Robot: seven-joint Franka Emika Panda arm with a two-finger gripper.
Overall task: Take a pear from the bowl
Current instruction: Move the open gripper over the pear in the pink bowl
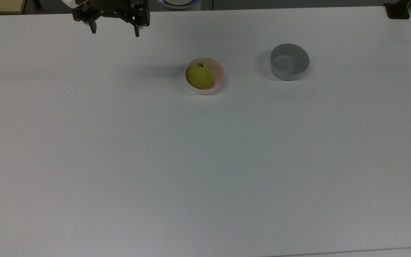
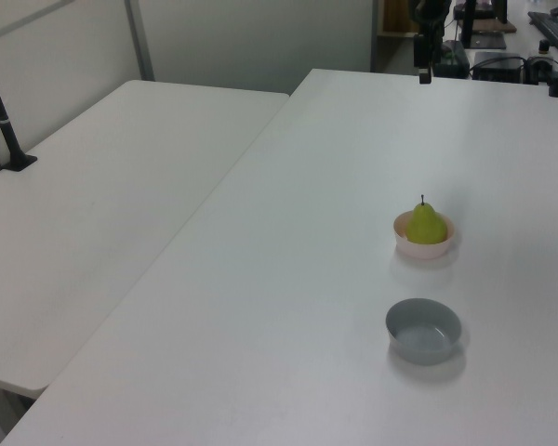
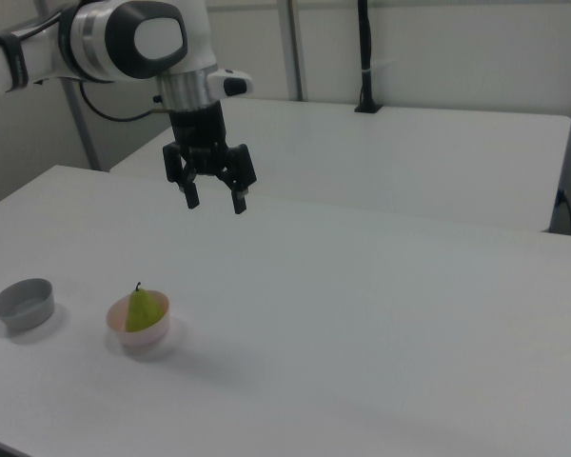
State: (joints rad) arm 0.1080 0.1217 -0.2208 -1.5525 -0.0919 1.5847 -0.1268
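We see the pear sitting stem-up in the pink bowl on the table, a grey bowl near it, and the gripper well apart above the table, its jaws spread and empty

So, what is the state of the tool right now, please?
Tool: open, holding nothing, in the air away from the pear.

Open table around pear
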